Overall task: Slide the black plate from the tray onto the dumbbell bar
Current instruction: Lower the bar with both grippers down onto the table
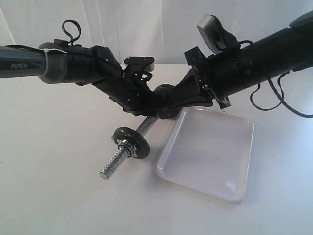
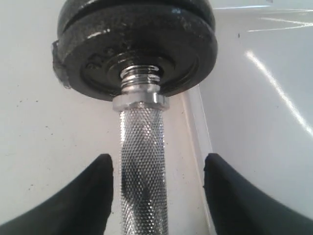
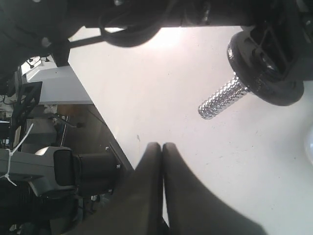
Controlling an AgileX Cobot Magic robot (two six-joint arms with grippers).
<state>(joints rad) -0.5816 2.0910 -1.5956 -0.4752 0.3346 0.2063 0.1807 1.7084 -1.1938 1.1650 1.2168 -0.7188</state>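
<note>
The dumbbell bar lies on the white table left of the tray, threaded end toward the front. Three thick black discs and a nut sit on it. In the left wrist view my left gripper is open and straddles the knurled bar, with a gap on each side. My right gripper is shut on nothing and hovers over the table beside the left one. The tray holds nothing. The black plate is on the bar; the arms hide the bar's far end.
Both arms cross over the middle of the table and meet above the bar's far end, crowding that spot. The tray's near left corner lies close to the discs. In the right wrist view the table edge and robot base parts show beyond it.
</note>
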